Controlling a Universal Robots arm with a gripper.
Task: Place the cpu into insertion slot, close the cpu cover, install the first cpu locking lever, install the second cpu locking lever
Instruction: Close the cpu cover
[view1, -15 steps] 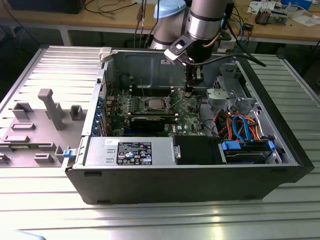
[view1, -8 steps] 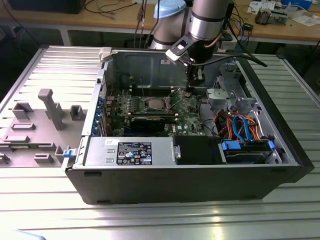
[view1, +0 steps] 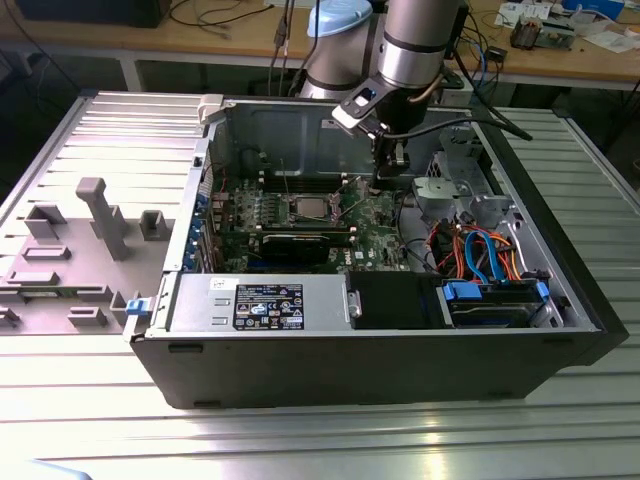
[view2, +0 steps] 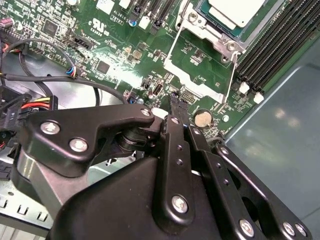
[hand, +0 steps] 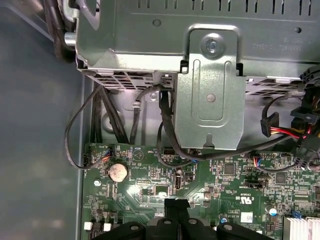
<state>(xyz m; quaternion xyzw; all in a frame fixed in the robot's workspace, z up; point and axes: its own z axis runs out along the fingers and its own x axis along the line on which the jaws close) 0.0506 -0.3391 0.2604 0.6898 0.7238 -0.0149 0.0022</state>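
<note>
The cpu (view2: 235, 12), a small square with a silvery top, lies in the insertion slot (view2: 200, 24) on the green motherboard; in the exterior view the cpu (view1: 308, 207) sits mid-board inside the open computer case. The cpu cover (view2: 192, 81), a sheet-metal frame with a big window, is swung open off the slot on the gripper's side. My gripper (view2: 175, 100) hovers just above the board beside that cover, with its black fingers pressed together and nothing between them. In the exterior view the gripper (view1: 390, 180) hangs to the right of the cpu; its tip (hand: 176, 204) also shows in the first wrist view.
A coin battery (view2: 202, 118) lies close to the fingertips. Long black memory slots (view2: 280, 45) flank the socket. A grey drive cage (hand: 210, 85) with black cables (hand: 165, 125) stands beyond the board edge. The power supply, a black panel and a drive bay fill the case's near side.
</note>
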